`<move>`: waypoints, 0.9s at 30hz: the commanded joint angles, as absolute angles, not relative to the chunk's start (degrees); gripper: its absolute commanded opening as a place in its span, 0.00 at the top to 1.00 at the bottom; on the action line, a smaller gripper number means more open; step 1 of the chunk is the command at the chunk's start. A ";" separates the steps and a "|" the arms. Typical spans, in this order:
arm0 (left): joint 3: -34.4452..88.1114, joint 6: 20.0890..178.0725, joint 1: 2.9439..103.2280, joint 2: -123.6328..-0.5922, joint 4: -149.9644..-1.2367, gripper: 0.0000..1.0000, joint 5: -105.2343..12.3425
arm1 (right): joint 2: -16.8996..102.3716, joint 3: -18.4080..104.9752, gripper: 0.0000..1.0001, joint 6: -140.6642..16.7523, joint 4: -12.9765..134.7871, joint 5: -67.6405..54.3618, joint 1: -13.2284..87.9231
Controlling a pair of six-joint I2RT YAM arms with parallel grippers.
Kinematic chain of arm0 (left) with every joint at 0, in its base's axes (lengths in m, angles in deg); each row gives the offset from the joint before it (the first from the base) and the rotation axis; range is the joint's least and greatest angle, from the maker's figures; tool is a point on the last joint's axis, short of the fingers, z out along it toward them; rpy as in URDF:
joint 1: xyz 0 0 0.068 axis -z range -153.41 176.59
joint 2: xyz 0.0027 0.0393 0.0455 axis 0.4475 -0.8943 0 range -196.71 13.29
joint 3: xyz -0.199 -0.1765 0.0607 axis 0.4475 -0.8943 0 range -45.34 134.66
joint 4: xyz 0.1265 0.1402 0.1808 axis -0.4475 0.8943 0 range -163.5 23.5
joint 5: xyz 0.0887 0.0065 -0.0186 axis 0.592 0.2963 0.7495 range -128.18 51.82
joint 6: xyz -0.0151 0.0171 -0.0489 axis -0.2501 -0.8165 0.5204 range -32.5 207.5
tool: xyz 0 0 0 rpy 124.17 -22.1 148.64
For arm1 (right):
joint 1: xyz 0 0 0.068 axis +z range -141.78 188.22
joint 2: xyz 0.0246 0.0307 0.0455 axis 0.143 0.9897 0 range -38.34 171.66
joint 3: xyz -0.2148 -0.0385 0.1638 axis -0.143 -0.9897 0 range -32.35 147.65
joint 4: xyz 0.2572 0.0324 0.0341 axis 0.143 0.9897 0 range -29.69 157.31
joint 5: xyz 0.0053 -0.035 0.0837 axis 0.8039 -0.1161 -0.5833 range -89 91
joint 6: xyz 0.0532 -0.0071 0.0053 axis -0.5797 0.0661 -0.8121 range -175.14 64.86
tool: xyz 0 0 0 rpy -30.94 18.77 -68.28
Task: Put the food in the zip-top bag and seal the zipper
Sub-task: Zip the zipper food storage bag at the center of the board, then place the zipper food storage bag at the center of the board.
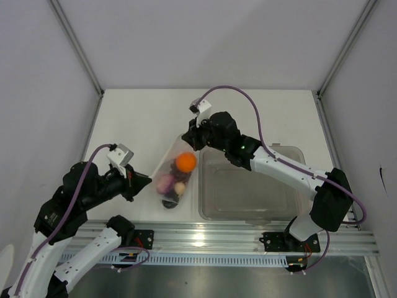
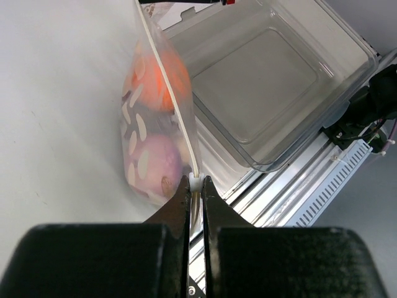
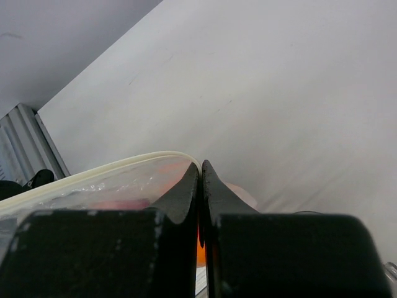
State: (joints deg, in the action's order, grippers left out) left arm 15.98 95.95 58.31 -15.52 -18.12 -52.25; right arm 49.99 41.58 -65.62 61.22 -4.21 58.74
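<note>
Your left hand (image 1: pixel 147 182) sits near the counter's (image 1: pixel 142 118) near edge, left of centre. Its fingers are pinched shut on the near end of the zipper (image 2: pixel 178 105), as the left wrist view (image 2: pixel 194 183) shows clearly.

The zip-top bag (image 1: pixel 172 169) runs from that hand on a slant away from the near edge toward the counter's middle. It stands on edge with the zipper strip on top, strung between your two hands. The food is inside it: orange ball (image 1: pixel 185 162) at the far end, purple round fruit (image 1: pixel 166 184) and small beige lump (image 1: pixel 180 187) lower down, blackish lump (image 1: pixel 169 202) at the near end. You can't make out the grape bunch for sure.

Your right hand (image 1: pixel 188 139) is at the far end of the bag, about mid-counter. Its fingers are closed together on the bag's corner, where the pale zipper (image 3: pixel 124 161) runs right up to the tips (image 3: pixel 200 171). Orange shows just behind them.

The clear rigid tub (image 1: pixel 248 186) sits at the near right corner, its left wall just beside the bag, with nothing visible in it.
</note>
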 commanded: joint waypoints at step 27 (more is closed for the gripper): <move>12.23 108.07 58.14 -6.84 -18.48 0.12 -32.31 | 54.99 46.13 1.00 -68.50 56.71 0.65 57.18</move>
